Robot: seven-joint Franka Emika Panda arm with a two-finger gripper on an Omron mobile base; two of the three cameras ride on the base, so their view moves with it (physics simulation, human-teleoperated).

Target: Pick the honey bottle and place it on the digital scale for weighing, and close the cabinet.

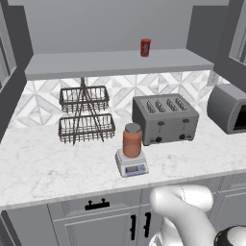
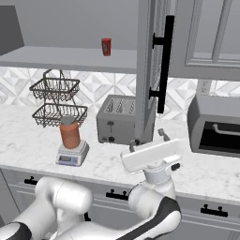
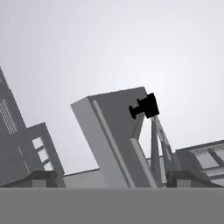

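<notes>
The honey bottle (image 1: 132,141) (image 2: 69,132), orange-brown with a grey lid, stands upright on the digital scale (image 1: 131,166) (image 2: 71,154) near the counter's front edge. The grey wall cabinet (image 1: 115,62) is open, and its right door (image 2: 149,70) juts out edge-on with a black bar handle (image 2: 165,63). My gripper (image 2: 147,140) points upward just under that door's lower edge, open, with nothing between its fingers. In the hand view the door (image 3: 109,131) and its handle (image 3: 146,106) rise above the gripper (image 3: 113,179).
A small red can (image 1: 145,47) (image 2: 106,47) stands on the cabinet shelf. A grey four-slot toaster (image 1: 165,117) (image 2: 117,119) sits behind the scale, a two-tier wire basket rack (image 1: 85,115) to its left, and a grey toaster oven (image 2: 215,124) at the right.
</notes>
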